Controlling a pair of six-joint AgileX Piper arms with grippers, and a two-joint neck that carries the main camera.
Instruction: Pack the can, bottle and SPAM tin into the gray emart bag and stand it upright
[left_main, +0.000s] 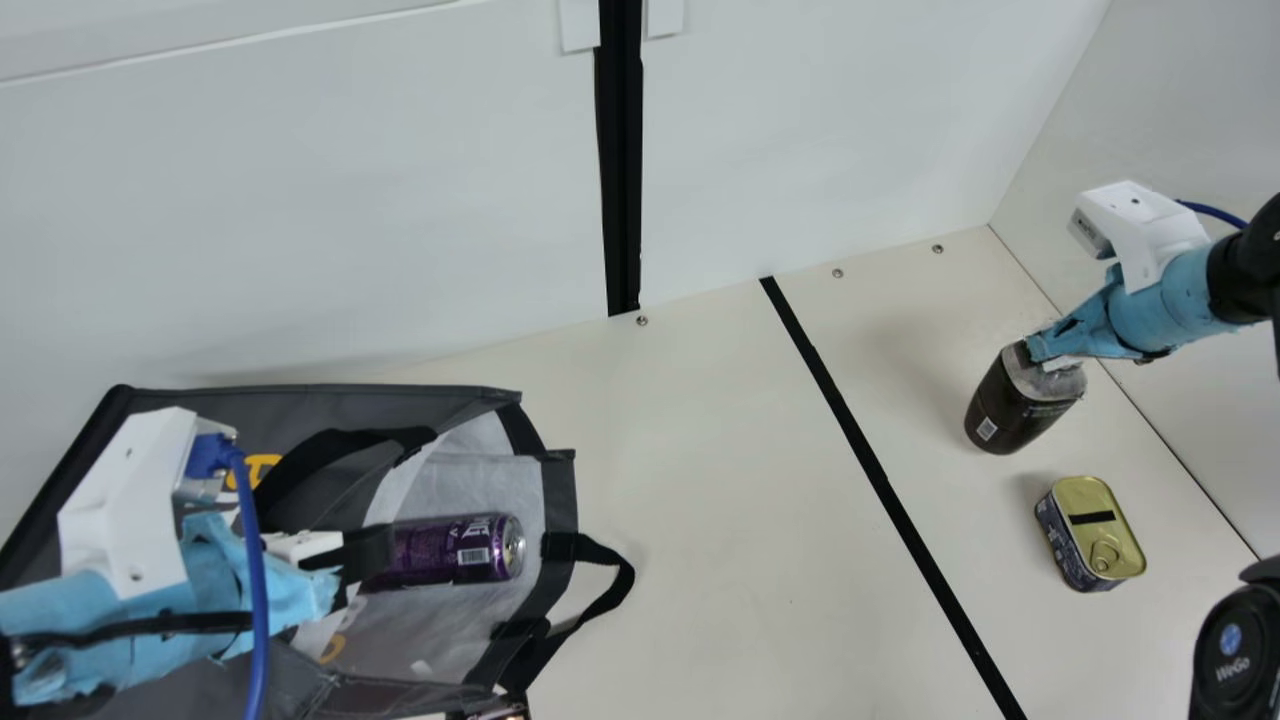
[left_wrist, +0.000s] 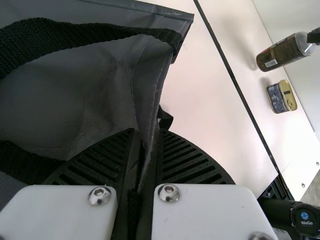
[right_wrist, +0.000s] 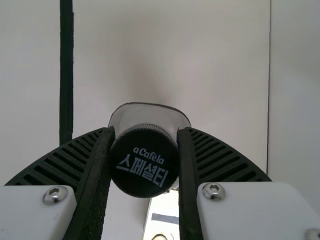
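Left fingers (left_wrist: 185, 160), nearly closed, pinch the gray emart bag (left_wrist: 75, 105), the can (left_main: 445, 552) already inside just beyond them; right fingers (right_wrist: 212, 155), partly open, grip the bottle (left_main: 1010, 410) near the SPAM tin (left_main: 1085, 530) on the counter (left_main: 720, 500), both left to pack before standing the bag.

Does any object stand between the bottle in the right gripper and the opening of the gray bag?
No object stands on the table between bottle and bag; only a flat black strip crosses there. At the opening, a strap loops outward and the can lies just inside, which might hinder entry.
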